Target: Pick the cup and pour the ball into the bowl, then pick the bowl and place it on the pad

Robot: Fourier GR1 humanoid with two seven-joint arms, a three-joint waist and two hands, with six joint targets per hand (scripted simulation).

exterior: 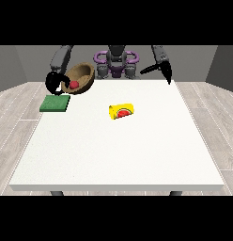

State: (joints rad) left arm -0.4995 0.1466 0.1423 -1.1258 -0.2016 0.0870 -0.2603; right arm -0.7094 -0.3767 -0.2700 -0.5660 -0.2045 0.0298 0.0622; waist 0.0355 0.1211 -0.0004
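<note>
Two hands and four task things are what we count, and we take them from the near edge toward the robot. Nearest us we see only the bare white surface (118, 155), which spreads wide and carries nothing in its front half. Past the middle we come to the yellow cup (122, 111), lying on its side with a watermelon picture on its wall; it lies alone, well apart from both hands. Farther back, toward the view's left edge, we find the green pad (55, 103), flat on the surface near its left border.

Just behind the pad we see the brown wooden bowl (81, 78), lifted off the surface and tilted so that its opening faces us. Inside it we see the red ball (73, 84), low against the near wall. The black hand at the view's left (54, 82) curls around the bowl's left rim and is clamped on it, holding the bowl just above and behind the pad's far edge.

Across the surface, at the view's right, we see the other black hand (163, 68) hanging in the air above the far right corner, its fingers straight and spread apart, touching nothing. Farthest back sits the robot's torso (116, 59), between the two grey arms.
</note>
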